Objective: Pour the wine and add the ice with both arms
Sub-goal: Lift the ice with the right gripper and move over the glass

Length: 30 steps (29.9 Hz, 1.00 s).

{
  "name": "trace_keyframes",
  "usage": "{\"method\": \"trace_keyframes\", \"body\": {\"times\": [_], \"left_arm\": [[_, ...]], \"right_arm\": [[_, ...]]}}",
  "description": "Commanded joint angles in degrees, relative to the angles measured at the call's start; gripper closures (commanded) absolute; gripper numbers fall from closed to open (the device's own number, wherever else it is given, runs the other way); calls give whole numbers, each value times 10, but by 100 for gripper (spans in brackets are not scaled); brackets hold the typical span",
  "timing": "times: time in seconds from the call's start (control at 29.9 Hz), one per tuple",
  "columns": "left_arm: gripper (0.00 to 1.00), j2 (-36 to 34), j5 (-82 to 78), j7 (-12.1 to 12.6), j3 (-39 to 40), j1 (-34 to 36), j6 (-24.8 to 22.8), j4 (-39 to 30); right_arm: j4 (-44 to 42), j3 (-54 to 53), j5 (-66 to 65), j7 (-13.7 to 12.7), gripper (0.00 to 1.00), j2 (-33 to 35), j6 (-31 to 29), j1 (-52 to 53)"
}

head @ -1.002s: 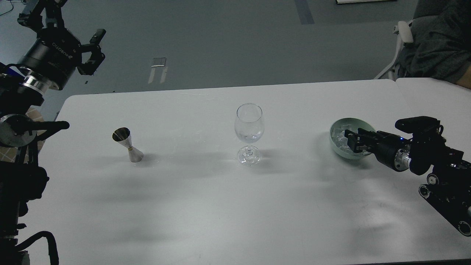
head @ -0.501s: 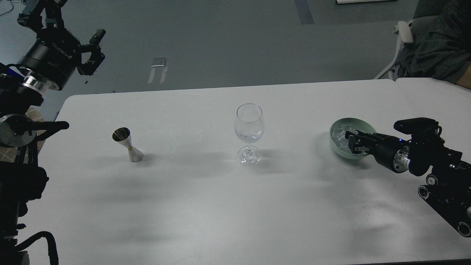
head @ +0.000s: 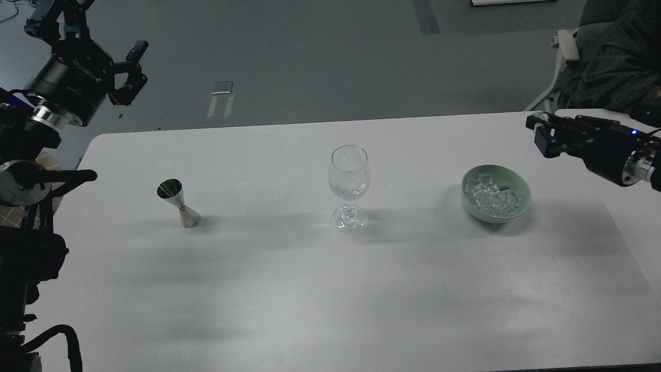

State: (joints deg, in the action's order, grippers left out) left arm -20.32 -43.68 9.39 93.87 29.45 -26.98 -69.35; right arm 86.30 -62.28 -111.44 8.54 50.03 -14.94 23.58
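A clear wine glass (head: 350, 178) stands upright at the table's middle, with something clear low in its bowl. A steel jigger (head: 178, 202) stands to its left. A pale green bowl (head: 469, 201) to the right holds several clear ice cubes (head: 490, 195). My right gripper (head: 538, 135) hangs above the table, up and to the right of the bowl and apart from it; its dark fingers point left, and I cannot tell whether they hold anything. My left gripper (head: 135, 71) is open and empty, raised beyond the table's far left corner.
The white table (head: 310, 289) has a seam at its right end. A person in grey (head: 614, 67) sits on a white chair (head: 564, 49) at the back right, close behind my right arm. My left arm's bulky links fill the left edge.
My right gripper has come up out of the bowl and moved back to the upper right. The ice in the bowl now shows in full. The left arm has not moved.
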Motion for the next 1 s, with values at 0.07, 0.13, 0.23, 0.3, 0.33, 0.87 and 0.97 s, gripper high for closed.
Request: {"method": "trace_keyframes", "body": {"times": [0.07,0.13,0.23,0.3,0.33,0.87,0.97], "left_arm": [[3,-2,0,0,-1,3,3,0],[3,-2,0,0,-1,3,3,0],[3,-2,0,0,-2,5,3,0],[3,-2,0,0,-2,5,4,0],[3,-1,0,0,-2,5,4,0],[3,6,-1,1,-21,7,4,0],[3,6,-1,1,-21,7,4,0]], "right_arm": [[31,1,16,-1,100,24,-32,106],[31,14,17,-1,100,22,-54,152],[34,65,12,-7,100,-15,-88,238],[39,84,10,-15,100,-40,-105,269],[41,101,4,-25,100,-62,-124,294],[42,338,2,-3,100,-100,-131,425],[42,355,3,-3,100,-107,-131,428]]}}
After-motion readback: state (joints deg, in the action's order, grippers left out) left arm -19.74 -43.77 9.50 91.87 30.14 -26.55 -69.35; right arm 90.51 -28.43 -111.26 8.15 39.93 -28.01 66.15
